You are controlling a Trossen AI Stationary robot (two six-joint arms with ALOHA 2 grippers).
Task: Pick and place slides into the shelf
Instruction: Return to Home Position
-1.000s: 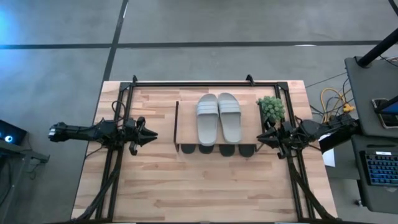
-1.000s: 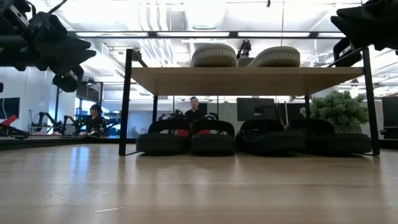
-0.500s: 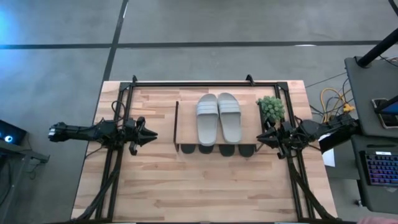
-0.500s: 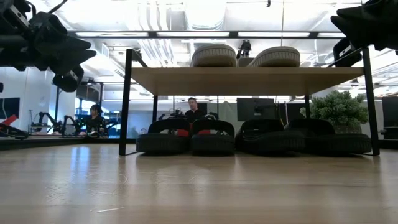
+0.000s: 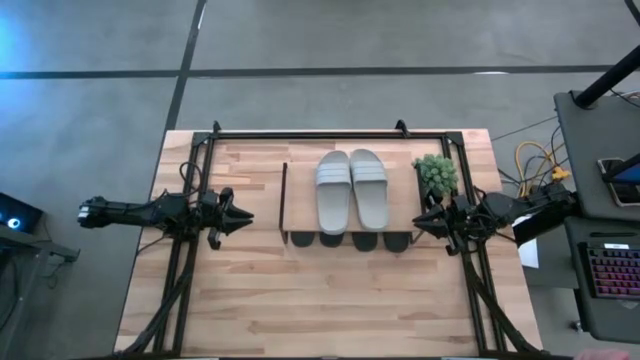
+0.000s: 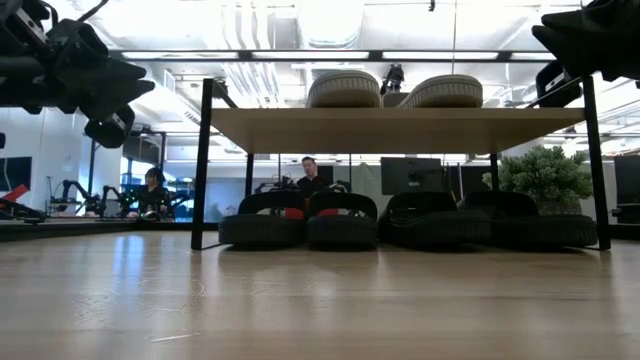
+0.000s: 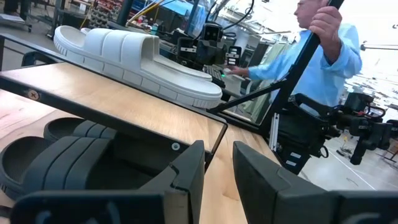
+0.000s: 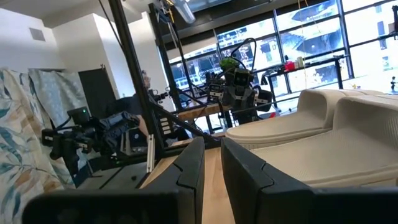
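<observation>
The shelf (image 5: 298,195) stands at the table's middle, toward the far side. A light grey-white pair of slides (image 5: 351,190) lies side by side on its top board (image 6: 400,130). Two black pairs (image 6: 300,222) (image 6: 470,220) sit in a row on the lower tier, their ends showing at the shelf's near edge (image 5: 346,240). My left gripper (image 5: 248,216) hovers left of the shelf, pointing at it, slightly open and empty. My right gripper (image 5: 416,222) hovers right of the shelf, pointing at it, shut and empty. The left wrist view shows one grey slide (image 7: 137,62) and black slides (image 7: 68,155).
A small potted green plant (image 5: 436,175) stands on the table at the shelf's right end, just beyond my right gripper. Black frame rails (image 5: 330,131) run along the table's far edge and sides. Bare wood (image 5: 330,300) lies near the shelf. People show in the room beyond.
</observation>
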